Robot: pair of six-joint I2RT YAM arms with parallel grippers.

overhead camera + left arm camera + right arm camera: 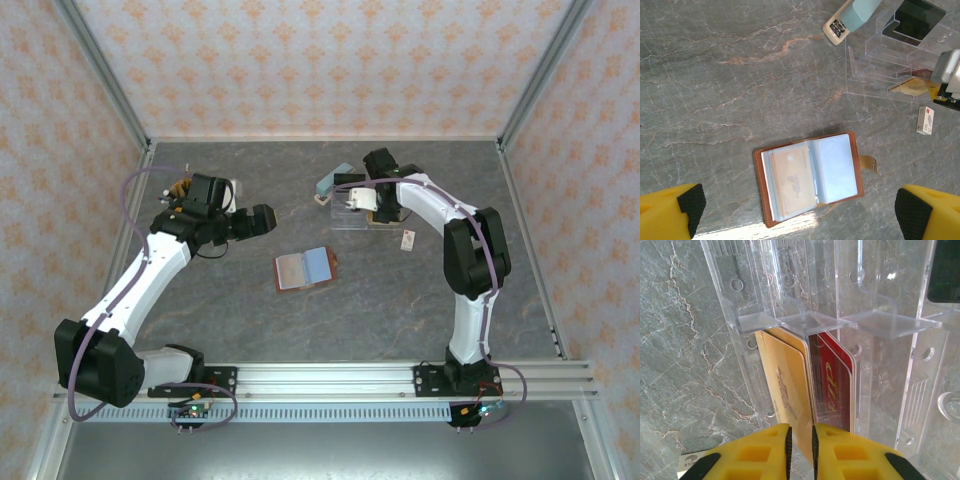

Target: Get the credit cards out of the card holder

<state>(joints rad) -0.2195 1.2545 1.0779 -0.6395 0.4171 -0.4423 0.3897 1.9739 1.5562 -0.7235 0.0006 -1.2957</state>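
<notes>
1. Right fingers (840, 452): almost pressed together, having just let go of one edge of the tan card (785, 385). It stands in a slot of the clear rack (880, 320), just beside the red card (835, 385).
2. Left fingers (670, 217): spread wide and holding nothing, hovering above the card holder (840, 167).
3. Card holder: lies open, pockets up, near the middle of the worktop (715, 100). The rack stands nearer the far edge, right of centre, with a dark card (914, 20) in a higher tier.
4. Contents: a pale pocketed card (790, 182) shows in the left sleeve. The light blue right sleeve looks empty, though whether anything lies behind it cannot be told.
5. Step in hand (judged): releasing the tan card in the rack. Part the fingers only a little.
6. Withdrawal: back out along the card's own plane. Sideways drift could drag the red card or shove the light rack across the worktop.
7. Handling note: the thin plastic sleeve will probably cling. The next pull likely needs one set of fingers pinning the leather cover while the other draws the card straight out of the sleeve mouth.
</notes>
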